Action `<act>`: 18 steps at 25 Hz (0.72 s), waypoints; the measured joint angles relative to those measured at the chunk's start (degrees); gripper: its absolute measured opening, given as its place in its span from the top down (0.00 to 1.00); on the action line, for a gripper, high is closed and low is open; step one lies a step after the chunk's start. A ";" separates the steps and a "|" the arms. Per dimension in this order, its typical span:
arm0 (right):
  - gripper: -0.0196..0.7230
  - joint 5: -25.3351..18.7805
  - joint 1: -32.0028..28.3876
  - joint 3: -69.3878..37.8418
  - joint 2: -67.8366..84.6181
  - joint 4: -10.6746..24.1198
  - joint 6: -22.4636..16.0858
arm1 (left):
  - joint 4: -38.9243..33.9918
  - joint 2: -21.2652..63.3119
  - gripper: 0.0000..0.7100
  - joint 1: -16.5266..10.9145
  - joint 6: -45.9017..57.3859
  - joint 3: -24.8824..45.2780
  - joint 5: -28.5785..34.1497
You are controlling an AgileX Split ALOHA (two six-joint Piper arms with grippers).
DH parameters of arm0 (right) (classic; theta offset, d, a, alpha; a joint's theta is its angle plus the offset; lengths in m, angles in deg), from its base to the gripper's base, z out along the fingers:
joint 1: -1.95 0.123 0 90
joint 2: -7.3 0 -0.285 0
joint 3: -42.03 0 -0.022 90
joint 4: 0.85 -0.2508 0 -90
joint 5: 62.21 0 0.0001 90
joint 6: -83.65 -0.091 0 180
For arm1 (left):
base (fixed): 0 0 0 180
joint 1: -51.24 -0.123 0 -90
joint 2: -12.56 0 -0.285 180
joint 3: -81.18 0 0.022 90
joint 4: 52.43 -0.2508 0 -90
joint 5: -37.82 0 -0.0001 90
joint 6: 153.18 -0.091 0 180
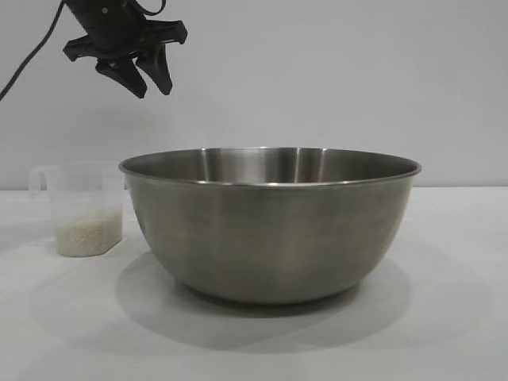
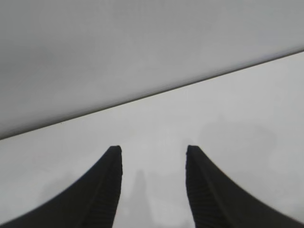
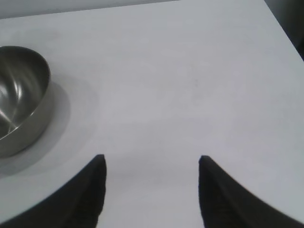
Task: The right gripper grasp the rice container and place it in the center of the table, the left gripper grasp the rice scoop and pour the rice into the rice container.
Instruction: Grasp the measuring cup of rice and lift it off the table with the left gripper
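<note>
I see the rice container (image 1: 270, 226) standing upright on the table (image 1: 444, 333), with the rice scoop (image 1: 83, 210) just beside it on its left, apparently not touching, rice (image 1: 87, 236) filling its bottom. My left gripper (image 1: 147, 78) hangs high above the scoop, fingers spread and empty. My right gripper (image 3: 152, 190) hovers off to the bowl's side, also spread, holding nothing.

Rice scoop (image 1: 79, 208) partly hidden behind rice container (image 1: 270, 222).
</note>
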 joint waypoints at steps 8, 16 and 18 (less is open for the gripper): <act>0.43 0.00 0.00 -0.09 0.64 0.00 0.00 | 0.69 10.00 0.61 0.55 -5.10 14.77 -14.42; 0.43 0.00 0.00 -0.09 0.64 0.00 -0.09 | -14.14 26.23 0.70 3.74 0.55 45.73 -39.36; 0.43 0.00 0.00 -0.09 0.64 0.00 -0.09 | -14.67 28.74 0.70 3.24 5.97 51.42 -43.27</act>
